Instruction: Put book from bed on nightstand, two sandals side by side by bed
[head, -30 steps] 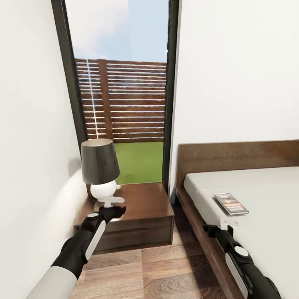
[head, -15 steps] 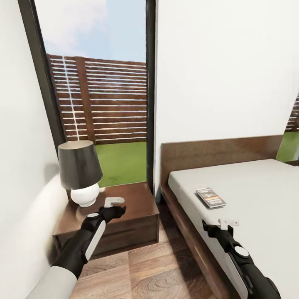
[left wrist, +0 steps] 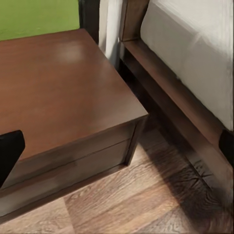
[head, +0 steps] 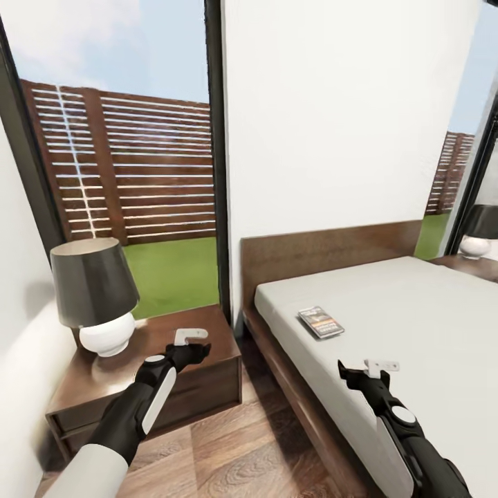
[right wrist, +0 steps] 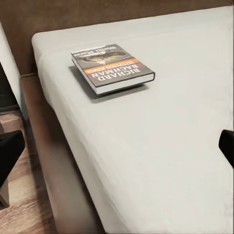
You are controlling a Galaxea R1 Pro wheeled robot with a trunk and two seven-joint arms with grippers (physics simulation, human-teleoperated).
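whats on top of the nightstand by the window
A lamp with a dark shade and round white base stands toward the far left of the nightstand. The rest of its top looks bare, though the left gripper covers part.

Your head cam looks down over nightstand (head: 200, 332) and bed (head: 415, 325); left wrist close on nightstand (left wrist: 63, 97), right wrist on bed (right wrist: 161, 146).

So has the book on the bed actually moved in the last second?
No. The book lies at the same spot on the bed, near its edge; the camera turned.
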